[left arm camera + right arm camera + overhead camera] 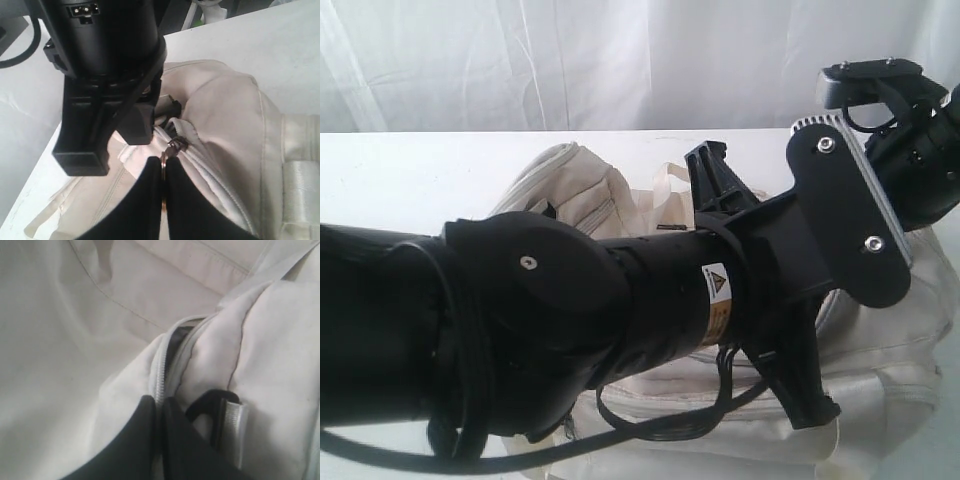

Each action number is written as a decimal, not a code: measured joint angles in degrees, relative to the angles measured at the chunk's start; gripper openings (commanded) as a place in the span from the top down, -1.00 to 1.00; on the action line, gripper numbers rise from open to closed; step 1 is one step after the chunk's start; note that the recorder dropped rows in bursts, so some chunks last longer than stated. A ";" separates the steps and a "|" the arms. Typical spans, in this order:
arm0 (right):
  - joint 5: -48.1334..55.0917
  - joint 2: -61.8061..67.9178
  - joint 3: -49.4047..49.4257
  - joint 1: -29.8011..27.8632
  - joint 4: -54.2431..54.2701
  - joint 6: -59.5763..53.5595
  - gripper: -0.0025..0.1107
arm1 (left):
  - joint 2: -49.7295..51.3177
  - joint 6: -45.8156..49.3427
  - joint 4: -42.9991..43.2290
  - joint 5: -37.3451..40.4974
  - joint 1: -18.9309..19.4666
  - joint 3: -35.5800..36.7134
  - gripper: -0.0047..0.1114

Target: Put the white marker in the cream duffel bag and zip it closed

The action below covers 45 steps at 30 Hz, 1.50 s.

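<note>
left hand (161,172): closed, pinching zipper pull (175,146) at its fingertips
right hand (159,407): closed on bag (75,340) zipper edge
zipper (161,375): runs straight ahead of right hand, dark gap not yet zipped
marker: not visible, probably inside the bag
in the way: right arm (100,100) just beside left hand; strap ring (206,401) beside right hand

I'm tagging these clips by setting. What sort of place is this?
Probably a robotics lab or test bench rather than a home: a plain white tabletop, a white curtain hung as a backdrop, and black robot arms working over a cream duffel bag.
</note>
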 measured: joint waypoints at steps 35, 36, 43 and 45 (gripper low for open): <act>-12.73 0.00 0.08 -1.54 -9.47 5.74 0.94 | -5.18 -2.19 -0.83 4.58 0.00 9.28 0.92; -12.73 0.00 0.08 -1.79 -9.47 5.84 0.94 | -5.99 -2.19 -1.70 5.37 0.00 9.89 0.92; -13.43 0.00 0.08 -2.13 -9.25 5.97 0.94 | -10.86 0.34 -7.32 7.07 0.00 13.39 0.92; -13.81 0.00 0.08 -2.13 -9.25 5.97 0.94 | -12.23 1.75 -8.98 7.20 0.00 14.29 0.92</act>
